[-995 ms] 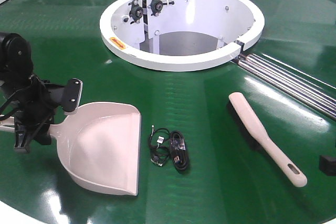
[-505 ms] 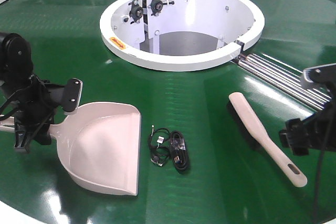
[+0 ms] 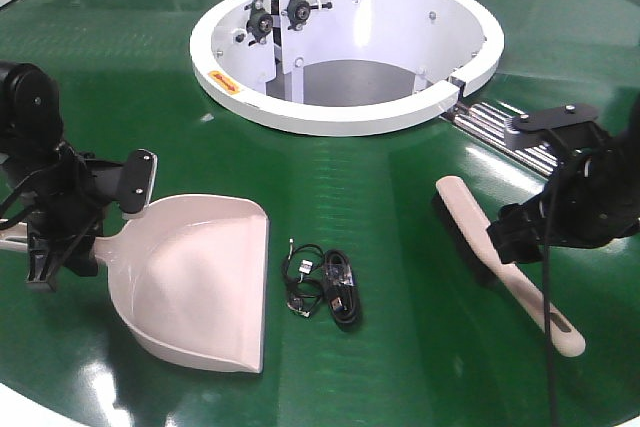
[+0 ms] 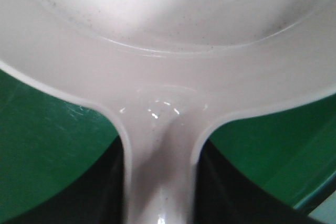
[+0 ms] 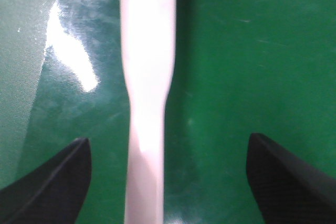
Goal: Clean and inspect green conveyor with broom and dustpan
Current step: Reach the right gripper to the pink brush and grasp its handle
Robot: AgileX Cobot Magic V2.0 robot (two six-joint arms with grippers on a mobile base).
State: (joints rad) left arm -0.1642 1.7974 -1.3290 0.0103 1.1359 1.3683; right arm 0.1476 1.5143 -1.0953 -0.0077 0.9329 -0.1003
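The green conveyor [image 3: 400,177] fills the front view. On its left lies the beige-pink dustpan [image 3: 190,277], its lip toward the right. My left gripper [image 3: 45,247] is shut on the dustpan's handle [image 4: 160,182], with dark fingers [image 4: 107,192] pressed against both sides of it. On the right lies the beige broom [image 3: 465,217], bristles down, its slotted handle pointing to the front right. My right gripper [image 3: 520,242] hovers open just above the broom's handle [image 5: 147,77]. The handle runs between the wide-spread fingertips [image 5: 63,177], nearer the left one and touching neither.
A coiled black cable [image 3: 325,285] lies on the belt between dustpan and broom. The white central ring [image 3: 340,117] stands behind them. Steel rollers [image 3: 560,152] run diagonally at the right, behind the right arm. The belt's white rim shows at the front left corner.
My right arm has come in from the right edge and moved left over the broom's handle. The left gripper, the dustpan and the cable have not moved.
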